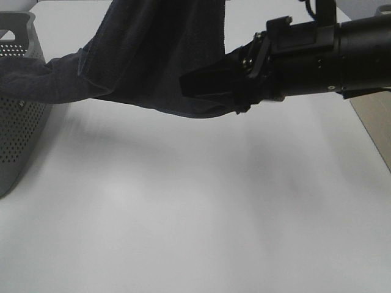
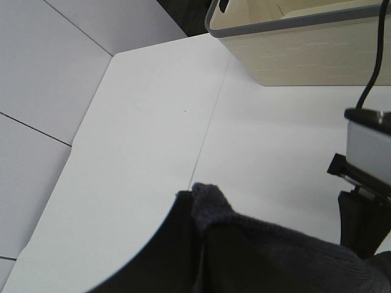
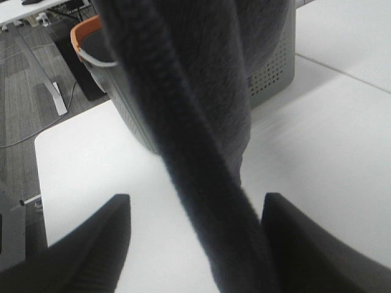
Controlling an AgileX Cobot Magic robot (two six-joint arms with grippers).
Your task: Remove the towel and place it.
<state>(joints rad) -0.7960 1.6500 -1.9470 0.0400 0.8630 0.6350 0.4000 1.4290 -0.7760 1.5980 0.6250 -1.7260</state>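
The dark charcoal towel (image 1: 153, 61) hangs in the air above the white table. Its left end trails over the rim of the grey perforated basket (image 1: 18, 128), and its upper part runs out of the top of the exterior view. In the left wrist view my left gripper (image 2: 198, 210) is shut on a bunched corner of the towel (image 2: 211, 198). My right gripper (image 1: 204, 85) reaches in from the right, open. In the right wrist view its dark fingers (image 3: 91, 244) stand on either side of a hanging fold of the towel (image 3: 201, 159) without closing on it.
The white table (image 1: 195, 213) spreads below the towel. Past the towel stand the basket (image 3: 275, 67) and an orange-rimmed bin (image 3: 82, 33). A beige box with a grey rim (image 2: 305, 49) sits at the table's far side. A wooden surface (image 1: 376, 119) shows at the right edge.
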